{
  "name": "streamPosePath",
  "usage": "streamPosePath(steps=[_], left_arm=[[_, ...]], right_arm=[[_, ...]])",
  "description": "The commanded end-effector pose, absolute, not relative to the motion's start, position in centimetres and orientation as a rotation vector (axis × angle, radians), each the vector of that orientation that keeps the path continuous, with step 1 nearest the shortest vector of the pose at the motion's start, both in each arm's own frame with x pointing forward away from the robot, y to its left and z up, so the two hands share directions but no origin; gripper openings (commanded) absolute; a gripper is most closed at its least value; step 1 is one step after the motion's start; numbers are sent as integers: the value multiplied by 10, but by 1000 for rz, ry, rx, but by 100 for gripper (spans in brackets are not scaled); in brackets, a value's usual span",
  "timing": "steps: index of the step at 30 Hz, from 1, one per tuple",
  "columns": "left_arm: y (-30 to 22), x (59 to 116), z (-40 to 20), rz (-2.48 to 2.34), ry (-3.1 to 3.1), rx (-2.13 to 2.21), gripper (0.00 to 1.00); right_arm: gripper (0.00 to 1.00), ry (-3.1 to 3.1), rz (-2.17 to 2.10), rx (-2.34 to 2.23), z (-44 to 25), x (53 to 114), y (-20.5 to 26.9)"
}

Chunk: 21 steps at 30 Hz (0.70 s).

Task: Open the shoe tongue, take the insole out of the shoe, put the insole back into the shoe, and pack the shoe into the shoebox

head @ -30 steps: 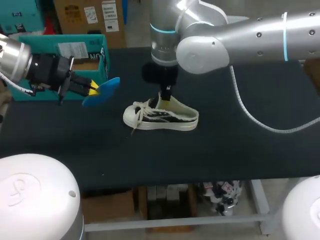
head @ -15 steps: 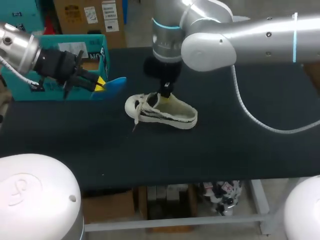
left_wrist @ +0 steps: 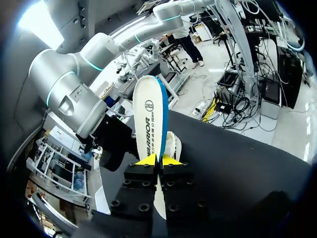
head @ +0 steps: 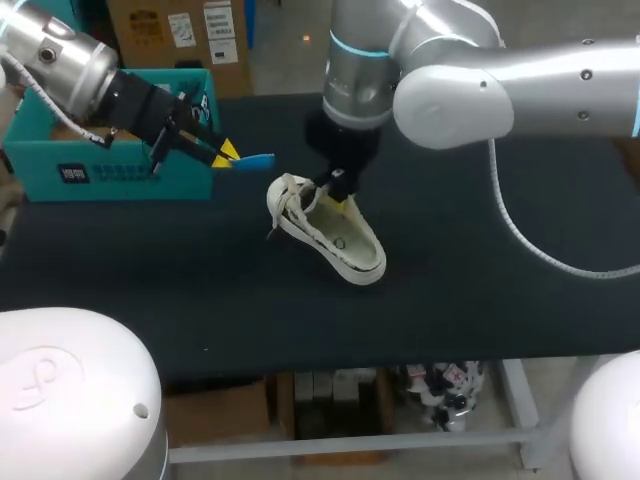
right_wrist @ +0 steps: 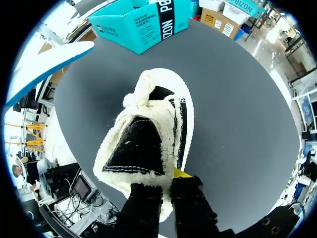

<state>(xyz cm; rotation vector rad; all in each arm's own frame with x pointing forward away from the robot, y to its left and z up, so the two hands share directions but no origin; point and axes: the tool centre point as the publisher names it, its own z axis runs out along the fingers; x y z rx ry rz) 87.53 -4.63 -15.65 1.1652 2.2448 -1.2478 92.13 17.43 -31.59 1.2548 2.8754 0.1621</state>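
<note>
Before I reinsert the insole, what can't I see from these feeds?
Shoe interior: head view shows only the heel part; right wrist view, the tongue covers it.
Shoebox inside: head view, left arm blocks most.
Shoe in left wrist view: mostly behind the insole held by the left end effector.

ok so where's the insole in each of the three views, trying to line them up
Head view: the insole is the blue sliver in the left pincer, between the shoebox and the shoe.
Left wrist view: insole clamped between this pincer's fingers, running straight ahead, white face showing.
Right wrist view: insole past the shoe, beside the shoebox.
Shared landmark: the shoe, in all three views, just behind the insole in the left wrist view.
</note>
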Motion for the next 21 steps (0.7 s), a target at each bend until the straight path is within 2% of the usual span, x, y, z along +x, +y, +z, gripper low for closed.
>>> streamPosePath(steps=[1,12,21], left_arm=[[-58,889,-159,-1304,2221,1299,0],[-70,893,-160,-1315,2138,1449,0],[-63,897,-167,-1322,2113,1488,0]], right_arm=[[0,2785,253,1362,-318,902,170],[0,2579,299,1639,-322,884,165],[0,2537,364,1695,-332,892,155]])
